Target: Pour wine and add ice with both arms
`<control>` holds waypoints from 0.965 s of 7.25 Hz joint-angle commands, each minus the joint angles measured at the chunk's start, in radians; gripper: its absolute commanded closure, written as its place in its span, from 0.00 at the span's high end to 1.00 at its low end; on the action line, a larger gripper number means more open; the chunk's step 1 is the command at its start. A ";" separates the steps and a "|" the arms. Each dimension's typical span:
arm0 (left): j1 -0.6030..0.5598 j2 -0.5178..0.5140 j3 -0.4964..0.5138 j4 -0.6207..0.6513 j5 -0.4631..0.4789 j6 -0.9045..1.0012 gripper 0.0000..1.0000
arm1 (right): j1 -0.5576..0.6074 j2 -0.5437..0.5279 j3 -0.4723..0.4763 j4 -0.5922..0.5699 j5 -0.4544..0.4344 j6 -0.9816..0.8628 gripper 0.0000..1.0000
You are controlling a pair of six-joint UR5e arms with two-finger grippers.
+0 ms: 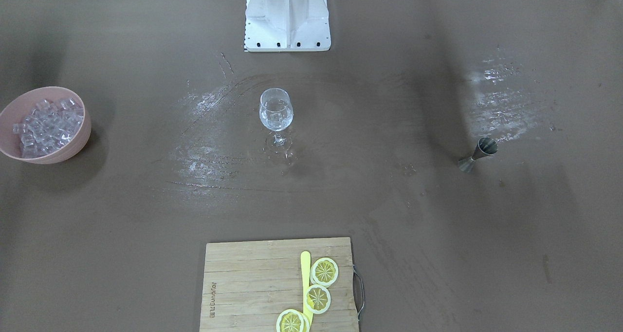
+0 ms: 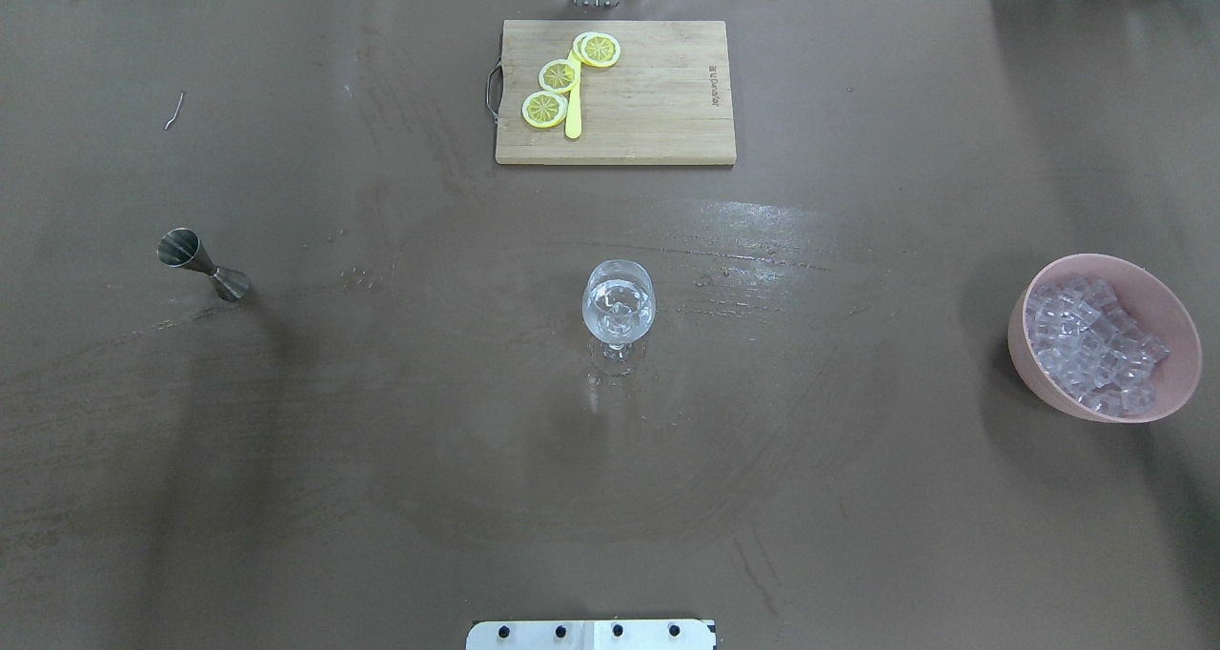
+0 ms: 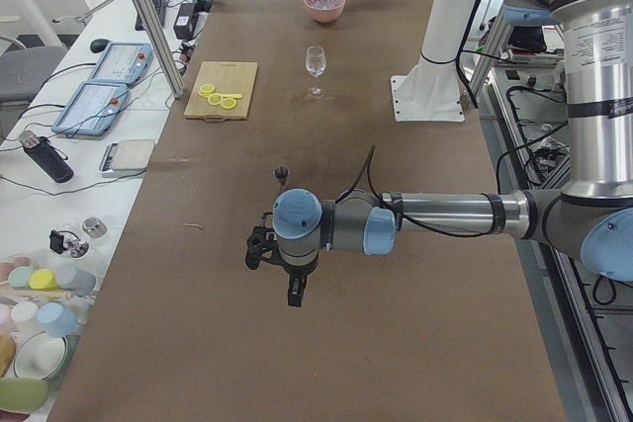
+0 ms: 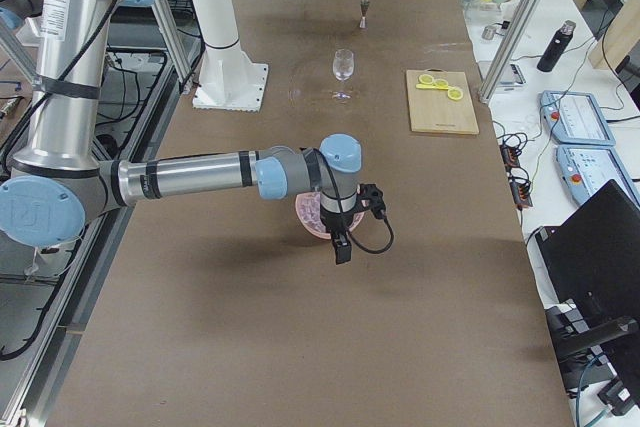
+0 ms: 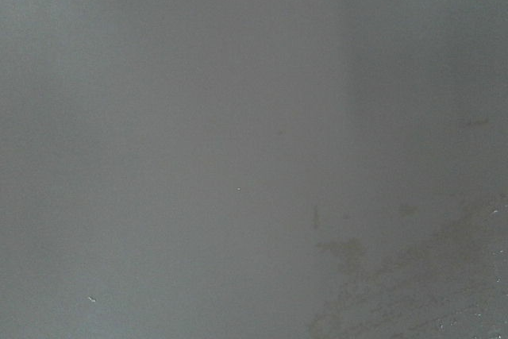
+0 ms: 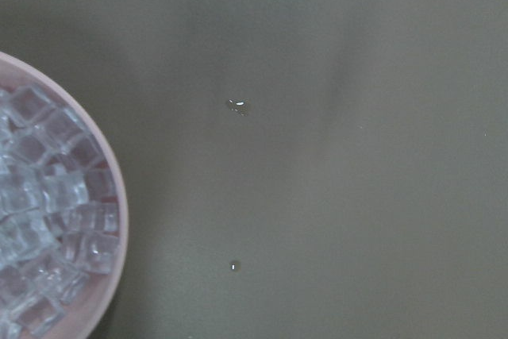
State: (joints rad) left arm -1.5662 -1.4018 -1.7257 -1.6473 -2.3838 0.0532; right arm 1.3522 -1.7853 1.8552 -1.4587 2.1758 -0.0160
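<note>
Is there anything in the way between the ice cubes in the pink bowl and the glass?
No, nothing visible. Only bare table lies between the ice in its pink bowl and the wine glass. The cutting board sits well aside.

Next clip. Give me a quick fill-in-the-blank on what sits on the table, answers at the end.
The ice fills a ___ bowl.
The lemon slices lie on a wooden ___.
The metal jigger stands on the robot's ___ side.
The wine glass stands ___ on its foot.
Missing words: pink; board; left; upright.
</note>
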 commanded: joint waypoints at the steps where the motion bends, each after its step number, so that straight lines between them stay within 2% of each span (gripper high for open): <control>1: 0.000 0.001 0.000 0.000 0.000 0.001 0.98 | 0.060 -0.058 -0.050 0.086 0.030 -0.005 1.00; 3: 0.001 0.000 0.000 0.000 0.000 0.001 0.98 | 0.084 -0.048 -0.045 -0.019 0.030 -0.005 1.00; 7: 0.000 0.001 0.000 0.000 0.000 0.005 0.98 | 0.101 -0.045 -0.051 -0.037 0.018 0.002 1.00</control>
State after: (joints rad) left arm -1.5661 -1.4006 -1.7257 -1.6471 -2.3838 0.0565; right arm 1.4508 -1.8378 1.8102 -1.4951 2.2016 -0.0215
